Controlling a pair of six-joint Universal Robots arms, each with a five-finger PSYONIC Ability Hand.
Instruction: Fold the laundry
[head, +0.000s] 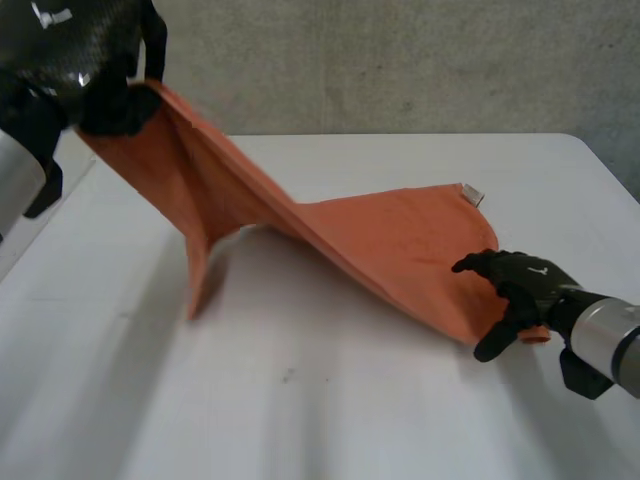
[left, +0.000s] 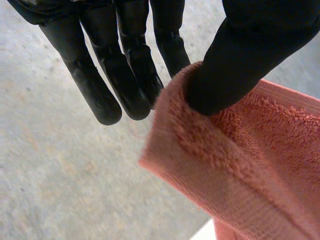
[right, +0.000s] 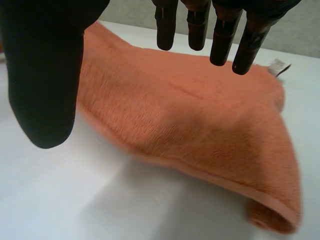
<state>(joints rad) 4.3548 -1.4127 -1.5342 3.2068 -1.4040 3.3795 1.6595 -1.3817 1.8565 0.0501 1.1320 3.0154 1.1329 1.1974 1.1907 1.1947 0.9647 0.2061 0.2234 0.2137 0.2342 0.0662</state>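
Note:
An orange towel (head: 380, 240) stretches from high at the back left down to the table at the right. My left hand (head: 90, 70) holds its raised corner in the air. In the left wrist view the thumb (left: 240, 65) pinches the towel's edge (left: 260, 150) against the straight fingers (left: 115, 75). My right hand (head: 525, 285) hovers over the towel's near right corner, which lies on the table. Its fingers (right: 220, 30) are straight and spread, its thumb (right: 45, 75) stands apart, and the towel (right: 200, 125) lies below them ungripped. A loose flap hangs down under the raised part.
The white table (head: 300, 420) lies bare in front of the towel. A small white tag (head: 472, 193) sticks out at the towel's far right corner. A grey wall stands behind the table's far edge.

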